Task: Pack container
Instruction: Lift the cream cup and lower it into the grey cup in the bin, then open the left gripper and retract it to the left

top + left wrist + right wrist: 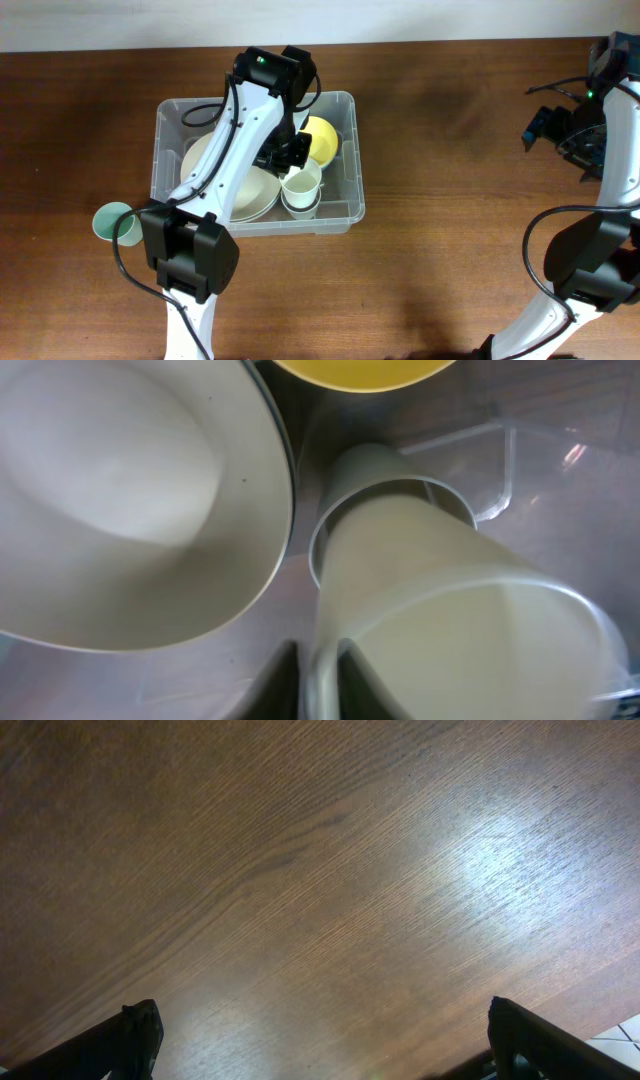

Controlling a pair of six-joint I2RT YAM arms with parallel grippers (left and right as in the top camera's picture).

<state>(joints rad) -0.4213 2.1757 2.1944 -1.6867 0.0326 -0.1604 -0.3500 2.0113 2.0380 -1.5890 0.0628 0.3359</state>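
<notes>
Container [350, 150] partly hidden by left arm [225, 150]; left gripper [318, 682] clamps cream cup [450, 620]; right gripper [325, 1045] spread

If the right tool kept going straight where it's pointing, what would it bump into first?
The bare wooden table. The right tool is open and points down at it, and the right wrist view shows nothing in between. How far away the wood is, I can't tell.

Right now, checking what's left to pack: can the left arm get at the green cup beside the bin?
Probably, though not yet: the green cup stands unobstructed, but the left end effector is clamped on a cream cup.
</notes>
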